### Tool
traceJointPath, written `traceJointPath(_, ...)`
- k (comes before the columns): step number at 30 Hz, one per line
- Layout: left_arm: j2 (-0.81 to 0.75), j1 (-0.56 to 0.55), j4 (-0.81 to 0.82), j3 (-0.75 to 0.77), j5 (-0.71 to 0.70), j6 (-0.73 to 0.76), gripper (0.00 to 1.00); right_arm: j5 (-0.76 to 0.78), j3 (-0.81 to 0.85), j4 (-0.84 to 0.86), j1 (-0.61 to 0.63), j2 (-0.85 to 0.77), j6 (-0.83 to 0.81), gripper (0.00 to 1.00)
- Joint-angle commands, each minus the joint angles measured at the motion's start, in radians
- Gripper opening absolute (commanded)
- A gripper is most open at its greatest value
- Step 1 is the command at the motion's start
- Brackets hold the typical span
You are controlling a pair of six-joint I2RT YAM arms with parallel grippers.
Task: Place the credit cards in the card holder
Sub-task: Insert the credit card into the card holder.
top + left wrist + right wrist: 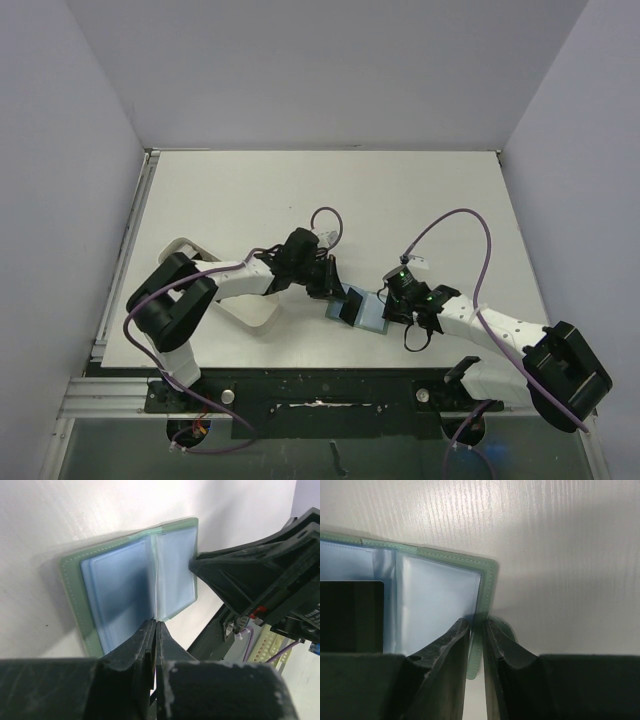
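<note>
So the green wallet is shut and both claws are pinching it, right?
Not quite. The card holder is open, not shut: the left wrist view shows its light blue sleeves spread out inside the green cover. The rest is only half right: the left gripper holds the dark card over the open holder and the right gripper pinches the green rim on one side.
</note>
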Motion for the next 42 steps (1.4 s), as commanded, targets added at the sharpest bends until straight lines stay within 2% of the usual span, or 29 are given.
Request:
traceJointPath(1,0.029,-0.001,0.078,0.037,0.025,0.013,0.00,0.010,-0.020,0.045,-0.004,0.000,0.017,0.19)
traceJointPath(11,0.052,-0.003,0.118,0.043,0.067,0.009,0.00,0.008,-0.031,0.050,-0.004,-0.005,0.022,0.19)
traceJointPath(20,0.033,-0.006,0.108,0.050,0.049,0.015,0.00,0.011,-0.033,0.050,-0.003,-0.004,0.023,0.19)
traceJointPath(42,0.135,-0.013,0.078,0.091,0.013,0.040,0.00,0.010,-0.037,0.056,-0.002,-0.003,0.028,0.19)
